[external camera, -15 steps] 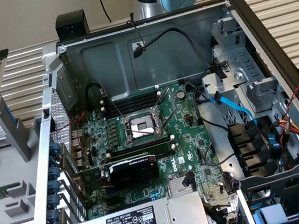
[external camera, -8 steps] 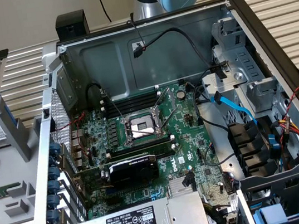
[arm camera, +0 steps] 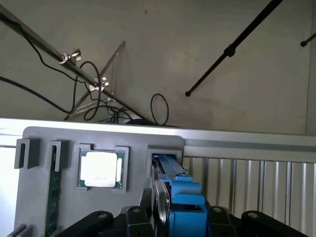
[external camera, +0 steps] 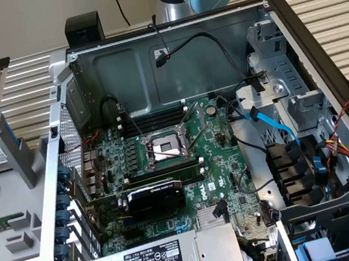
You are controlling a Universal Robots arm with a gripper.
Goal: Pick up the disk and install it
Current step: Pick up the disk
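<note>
Here's the silver-grey metal hard drive in its blue plastic carrier [arm camera: 185, 205], standing on edge in a slot of the grey plastic parts tray [arm camera: 49, 136], just beside the small square silver processor chip [arm camera: 100, 169]. The black claw [arm camera: 173, 224] is right on it, flanking the drive on both sides. Is it gripping or merely straddling? I cannot tell. This looks a dense, rigid, knock-sensitive piece with smooth faces. Best hold, I'd judge, is square across the flat sides, not the thin plastic ends.
</note>
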